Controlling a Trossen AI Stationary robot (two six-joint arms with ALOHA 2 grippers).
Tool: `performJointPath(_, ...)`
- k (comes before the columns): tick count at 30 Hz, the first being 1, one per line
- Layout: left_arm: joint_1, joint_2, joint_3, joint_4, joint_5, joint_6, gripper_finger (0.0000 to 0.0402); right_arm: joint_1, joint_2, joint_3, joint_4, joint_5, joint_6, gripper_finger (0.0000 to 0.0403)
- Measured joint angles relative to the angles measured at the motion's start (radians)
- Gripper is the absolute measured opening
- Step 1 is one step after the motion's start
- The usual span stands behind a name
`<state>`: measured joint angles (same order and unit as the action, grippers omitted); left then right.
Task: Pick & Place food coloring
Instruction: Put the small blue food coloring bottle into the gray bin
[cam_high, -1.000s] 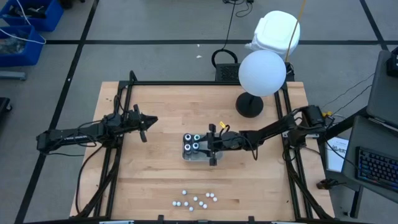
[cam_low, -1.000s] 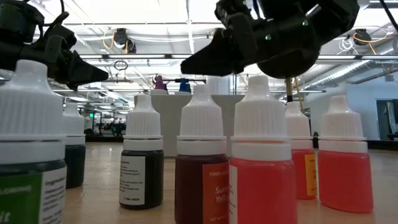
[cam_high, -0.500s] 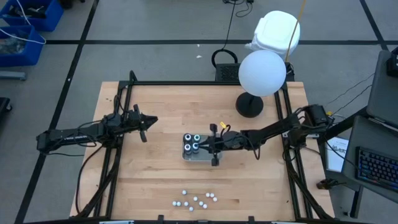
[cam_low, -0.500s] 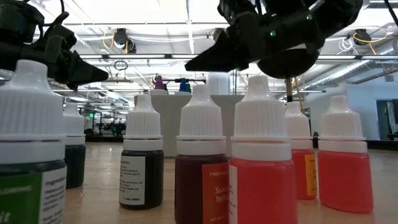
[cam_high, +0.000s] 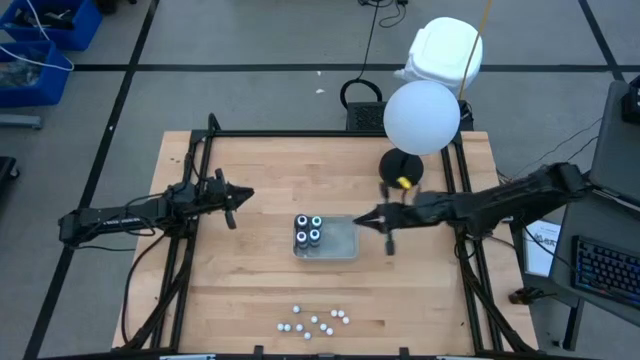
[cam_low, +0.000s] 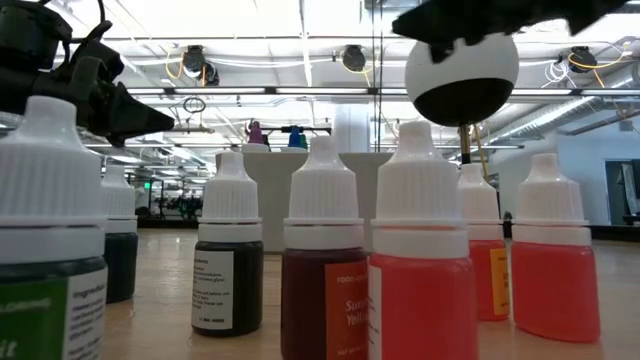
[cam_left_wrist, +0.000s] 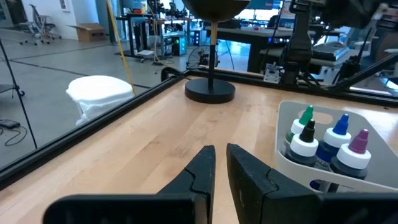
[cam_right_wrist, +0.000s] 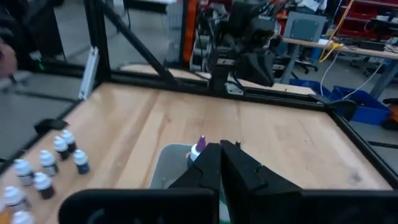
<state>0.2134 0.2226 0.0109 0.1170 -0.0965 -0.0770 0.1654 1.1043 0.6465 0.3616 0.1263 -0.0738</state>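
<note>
Several food coloring bottles (cam_high: 308, 230) stand upright on their bases in the left end of a clear tray (cam_high: 342, 243) at mid-table; they also show in the left wrist view (cam_left_wrist: 323, 146). My right gripper (cam_high: 362, 217) hovers just right of the tray, shut and empty, and a purple bottle tip (cam_right_wrist: 200, 144) shows beyond its fingers. My left gripper (cam_high: 244, 194) waits over the table's left part, slightly open and empty, pointing at the tray (cam_left_wrist: 283, 158).
More small bottles (cam_high: 314, 320) stand loose near the table's front edge and fill the low view's foreground (cam_low: 420, 260). A globe lamp (cam_high: 421, 117) stands on a black base (cam_high: 401, 168) at the far right. A black frame (cam_high: 330, 133) rims the table.
My right gripper was over the clear tray with its fingers apart. It has shut them on nothing, risen and drawn back toward the table's right edge. The bottles in the tray have stayed upright where they were.
</note>
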Motion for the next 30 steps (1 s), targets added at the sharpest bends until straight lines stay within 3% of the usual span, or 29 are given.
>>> performJointPath(7,0.0,0.0,0.0,-0.011,-0.014,0.0,0.0047,0.0,-0.305,-0.233,0.018,0.002,0.093,0.0001)
performJointPath(14,0.0,0.0,0.0,-0.01,-0.018,0.001,0.0047,0.0,-0.505,-0.379,0.014,0.004,0.108,0.0)
performJointPath(21,0.0,0.0,0.0,-0.01,-0.079,0.003,0.0047,0.0,-0.585,-0.471,0.012,0.003,0.108,0.0)
performJointPath(30,0.0,0.0,0.0,-0.009,-0.145,-0.005,0.0047,0.0,-0.637,-0.48,-0.022,0.001,0.107,0.0)
